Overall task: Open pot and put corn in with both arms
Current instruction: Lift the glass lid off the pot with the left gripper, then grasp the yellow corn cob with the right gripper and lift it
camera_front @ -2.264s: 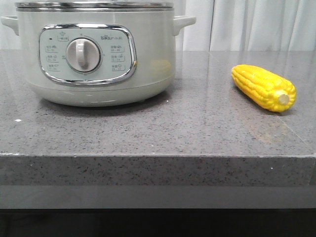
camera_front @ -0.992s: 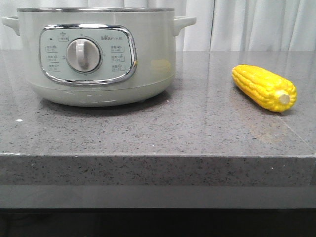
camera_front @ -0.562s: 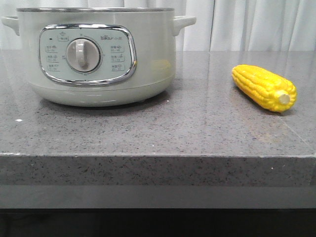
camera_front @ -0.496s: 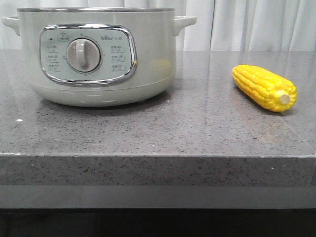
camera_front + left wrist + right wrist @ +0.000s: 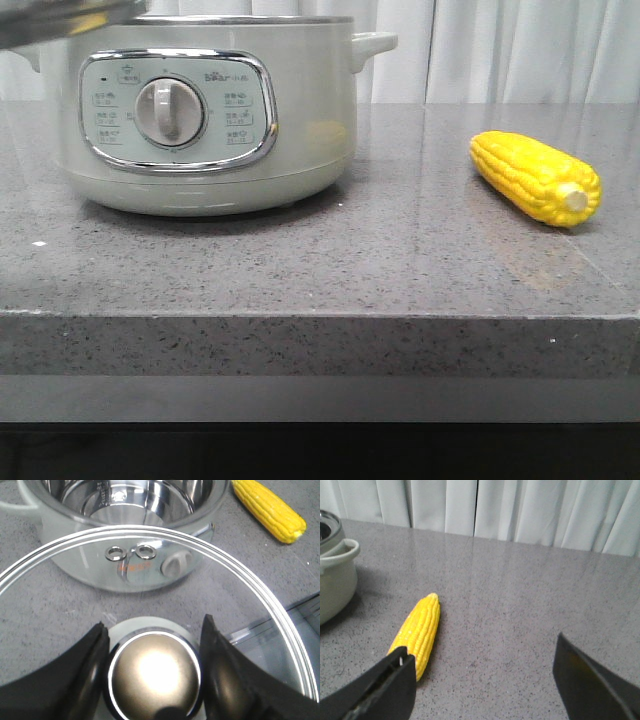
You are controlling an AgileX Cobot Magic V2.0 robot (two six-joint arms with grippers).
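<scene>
The pale-green pot (image 5: 300, 110) stands open at the left of the counter; its steel inside shows in the left wrist view (image 5: 135, 500). My left gripper (image 5: 153, 629) is shut on the round metal knob (image 5: 155, 672) of the glass lid (image 5: 250, 587) and holds it in the air, off the pot. The lid's edge shows at the top left of the front view (image 5: 60, 22). The yellow corn (image 5: 535, 178) lies on the counter to the right of the pot. My right gripper (image 5: 485, 680) is open above the counter, with the corn (image 5: 417, 630) by one finger.
The grey speckled counter (image 5: 350, 260) has its front edge close to the camera. White curtains (image 5: 520, 510) hang behind it. The pot's side handle (image 5: 340, 555) sticks out toward the corn.
The lid has been lifted off the pot's rim. It left the front view, and its edge now shows again at the top left. The corn has not moved.
</scene>
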